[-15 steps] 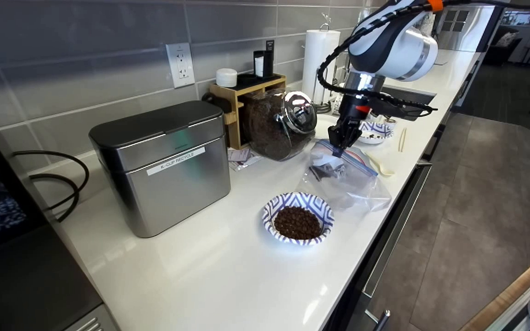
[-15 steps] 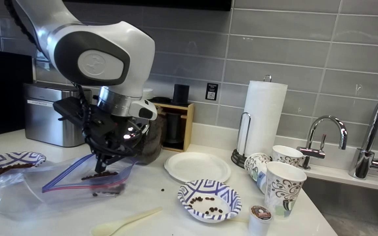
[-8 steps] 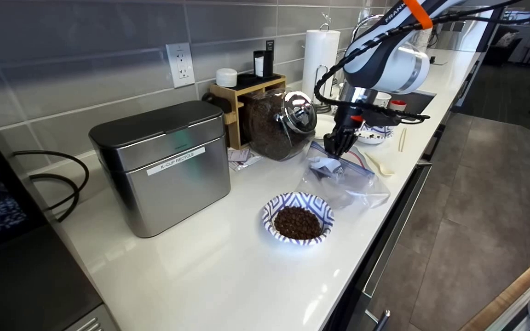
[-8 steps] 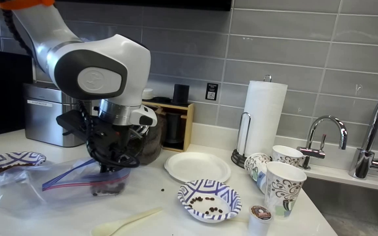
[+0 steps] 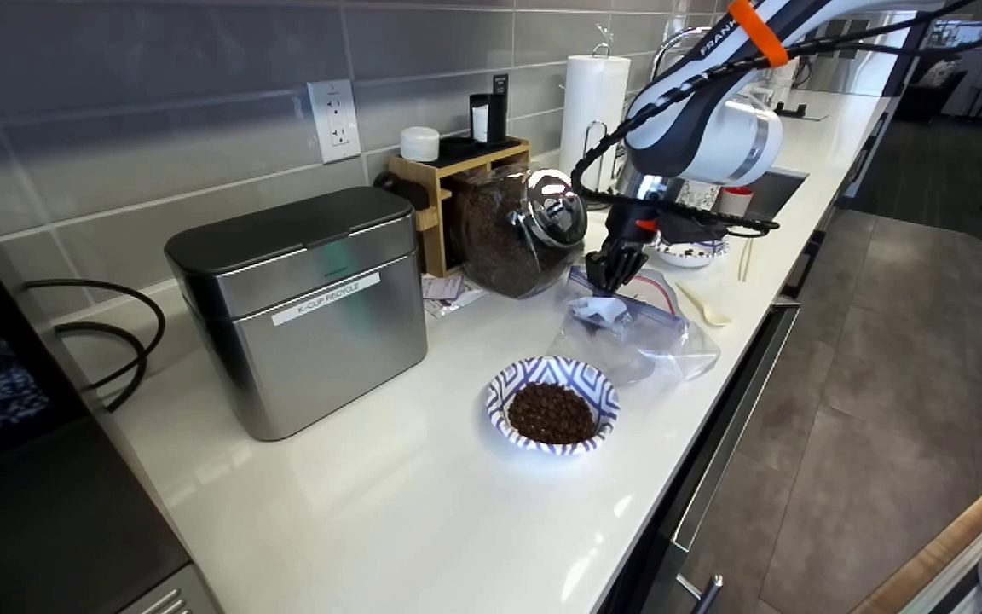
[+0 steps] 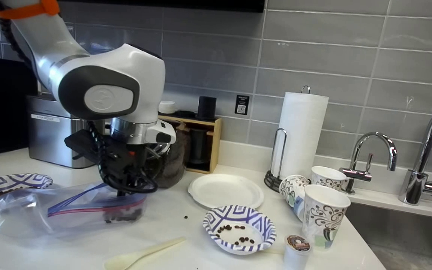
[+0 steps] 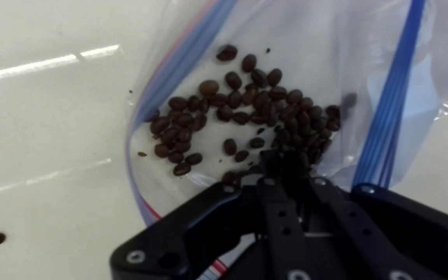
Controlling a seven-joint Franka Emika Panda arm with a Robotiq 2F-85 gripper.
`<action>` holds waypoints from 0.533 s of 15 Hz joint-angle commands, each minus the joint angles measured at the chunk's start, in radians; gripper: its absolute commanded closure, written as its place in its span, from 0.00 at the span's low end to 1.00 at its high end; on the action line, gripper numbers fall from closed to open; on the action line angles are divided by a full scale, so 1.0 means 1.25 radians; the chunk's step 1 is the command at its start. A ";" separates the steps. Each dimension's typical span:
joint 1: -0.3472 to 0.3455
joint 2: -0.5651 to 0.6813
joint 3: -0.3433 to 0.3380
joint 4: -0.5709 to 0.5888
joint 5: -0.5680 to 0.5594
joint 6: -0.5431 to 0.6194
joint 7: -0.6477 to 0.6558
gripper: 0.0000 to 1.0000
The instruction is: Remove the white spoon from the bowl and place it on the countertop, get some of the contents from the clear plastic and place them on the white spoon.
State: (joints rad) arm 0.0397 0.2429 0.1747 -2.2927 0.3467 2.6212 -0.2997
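Note:
The white spoon lies on the countertop, apart from the bowl with a few coffee beans in it; the spoon also shows in an exterior view. The clear plastic is a zip bag with a blue and pink seal, lying open on the counter. Its coffee beans show in the wrist view. My gripper points down inside the bag's mouth, its fingertips at the bean pile. The fingers are slightly open. The tips are dark, so I cannot tell whether beans are between them.
A bowl full of beans stands beside the bag. A glass jar, wooden shelf and grey metal box line the wall. A white plate, paper cups and a pod cup stand near the sink.
My gripper has come down into the bag's mouth, its tips now behind the seal, and shifted slightly toward the jar. The bag's mouth has shifted slightly. The spoon and bowls have not moved.

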 commanded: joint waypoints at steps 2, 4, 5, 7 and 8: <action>-0.001 0.027 0.014 0.018 -0.002 0.021 0.002 0.71; -0.001 0.032 0.016 0.022 -0.005 0.022 0.003 0.60; -0.001 0.035 0.017 0.024 -0.008 0.021 0.002 0.58; 0.000 0.038 0.017 0.023 -0.013 0.021 0.003 0.60; 0.001 0.039 0.017 0.023 -0.016 0.021 0.004 0.63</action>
State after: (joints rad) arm 0.0397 0.2667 0.1885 -2.2737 0.3441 2.6263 -0.2999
